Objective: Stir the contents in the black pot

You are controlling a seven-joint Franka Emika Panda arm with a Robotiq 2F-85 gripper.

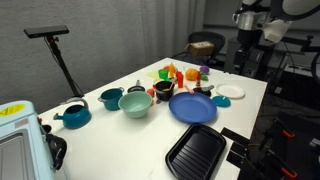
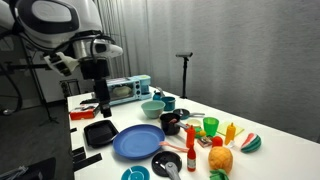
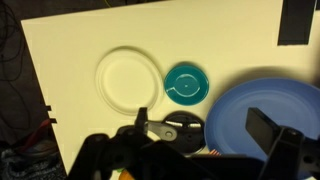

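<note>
The black pot (image 1: pixel 163 90) is small, round and low. It stands mid-table between the green bowl (image 1: pixel 135 104) and the blue plate (image 1: pixel 192 107), and also shows in an exterior view (image 2: pixel 170 122). My gripper (image 1: pixel 246 38) hangs high above the table's end, far from the pot, and also shows in an exterior view (image 2: pixel 97 92). In the wrist view its fingers (image 3: pixel 200 135) are spread apart and hold nothing. Below them lies a flat black round dish (image 3: pixel 165 130) with a grey handle. I do not see the pot in the wrist view.
A white plate (image 3: pixel 128 78) and a small teal plate (image 3: pixel 186 84) lie beside the blue plate (image 3: pixel 265 115). A ridged black grill pan (image 1: pixel 196 150), a teal pot, a teal kettle, toy food (image 1: pixel 180 73) and a toaster oven (image 2: pixel 125 90) are on the table.
</note>
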